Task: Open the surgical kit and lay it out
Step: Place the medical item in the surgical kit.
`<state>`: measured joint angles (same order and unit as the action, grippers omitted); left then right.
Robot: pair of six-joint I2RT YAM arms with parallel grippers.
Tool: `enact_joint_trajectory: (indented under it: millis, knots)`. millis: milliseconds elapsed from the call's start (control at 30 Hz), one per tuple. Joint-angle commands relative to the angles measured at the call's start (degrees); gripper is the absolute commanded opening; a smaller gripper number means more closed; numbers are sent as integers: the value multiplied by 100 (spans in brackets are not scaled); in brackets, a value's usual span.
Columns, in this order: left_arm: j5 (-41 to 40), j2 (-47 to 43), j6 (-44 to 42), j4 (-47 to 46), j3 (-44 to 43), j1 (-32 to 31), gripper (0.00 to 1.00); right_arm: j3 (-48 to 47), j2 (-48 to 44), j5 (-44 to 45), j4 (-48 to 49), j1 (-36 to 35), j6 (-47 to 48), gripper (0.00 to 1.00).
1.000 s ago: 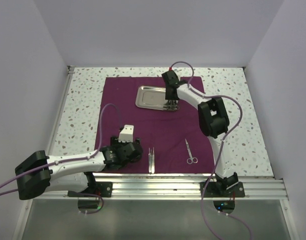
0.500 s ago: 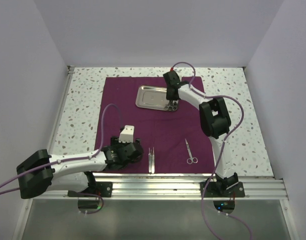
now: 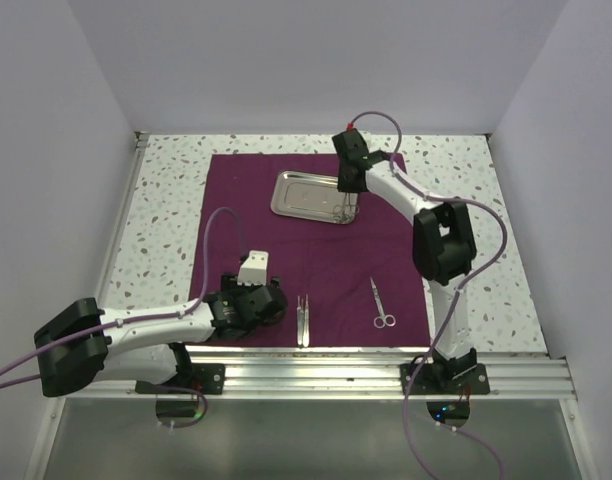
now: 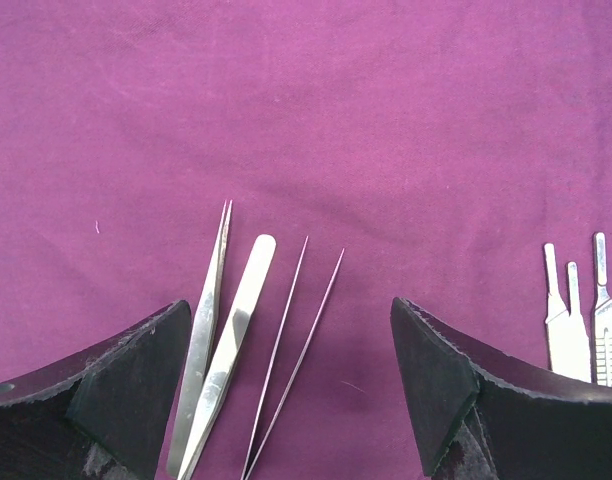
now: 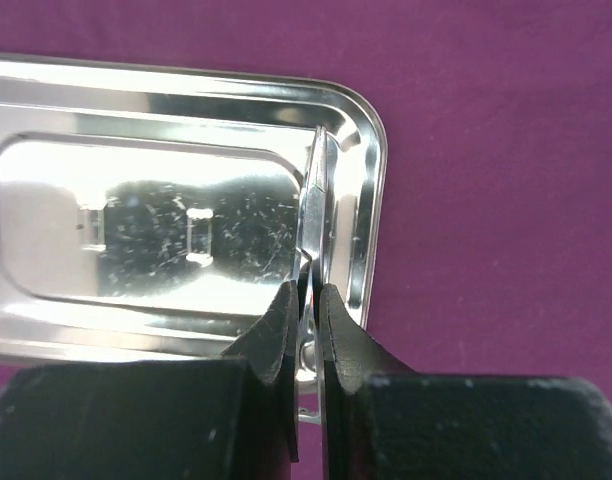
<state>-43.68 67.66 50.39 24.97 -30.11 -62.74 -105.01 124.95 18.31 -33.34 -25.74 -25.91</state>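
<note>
clamping steel instrument in right gripper

The cloth is showing plain maroon, the tray and instrument are gleaming silver, and the table is showing white with grey speckles.

Cloth middle: bare maroon cloth between steel tray and the near-edge row, widest lane
Cloth far edge: tray's right end under right gripper, pinching a slim steel tool
Cloth right side: right arm spans it
Cloth near edge: left gripper, jaws wide over tweezers; steel handles, scissors, gaps between
</note>
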Motion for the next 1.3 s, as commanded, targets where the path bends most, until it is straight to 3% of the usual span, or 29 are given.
enact_joint_trajectory:
  millis: [0,133,267,467,633,867,933,967,1033,1267]
  knots:
    - [-220,28,138,-10,-188,16,85,68,-725,-108,-85,25,7,0]
    - [-211,28,146,-1,-188,16,85,919,-1489,-64,29,25,-115,0]
    - [-202,28,146,8,-189,16,85,2857,-2499,-151,634,16,-388,0]
    - [-167,19,111,-27,-188,16,85,4679,-3642,-240,768,-352,-740,0]
    - [-141,2,120,-27,-171,8,84,5639,-4538,-152,636,-826,-1100,0]
    - [-149,-33,120,-27,-162,16,85,6581,-5119,-388,548,-1074,-1461,1]
    - [-158,-33,120,-27,-171,16,84,6642,-5217,-406,469,-1100,-1513,36]
    - [-158,-33,129,-36,-162,16,85,6651,-5313,-415,417,-1109,-1513,68]
    - [-167,-33,129,-27,-171,16,84,6521,-5366,-275,268,-1100,-1496,98]
    - [-167,-33,138,-1,-171,16,84,5019,-4797,24,152,-1109,-1145,98]
